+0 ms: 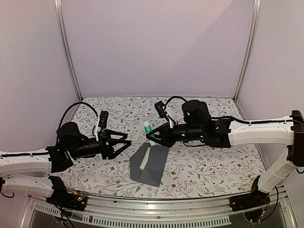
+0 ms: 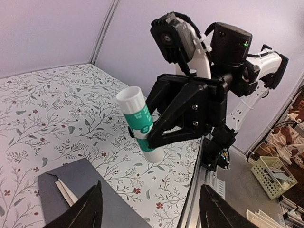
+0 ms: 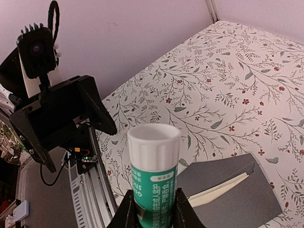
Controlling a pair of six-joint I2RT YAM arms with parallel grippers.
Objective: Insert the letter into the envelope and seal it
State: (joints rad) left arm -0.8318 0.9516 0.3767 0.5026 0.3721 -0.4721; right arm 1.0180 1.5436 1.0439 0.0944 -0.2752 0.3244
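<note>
Surrounding walls (image 1: 152, 47): plain pale lilac panels on three sides, and we pick out metal posts (image 1: 65, 47) in the two back corners.
Tablecloth (image 1: 209, 166): white with grey leaf sprigs and small red flowers, lying flat across the whole table.
Envelope (image 1: 156, 167): dark slate-grey, flat on the cloth at the near middle, between the two arms and lying at a slant to the table edge.
Letter (image 1: 146, 158): we get only a thin tan strip, peeking out from under a grey fold on the envelope's left part; the rest is covered.
Right gripper (image 1: 151, 136): reaching in from the right, fingers pinched tight on the lower half of the glue stick, just beyond the envelope's far edge.
Left gripper (image 1: 127, 140): fingers spread wide, just left of the envelope, and we see it facing the other gripper.
Glue stick (image 1: 147, 127): white cap on top, teal label with white print, close to upright with a slight tilt.
</note>
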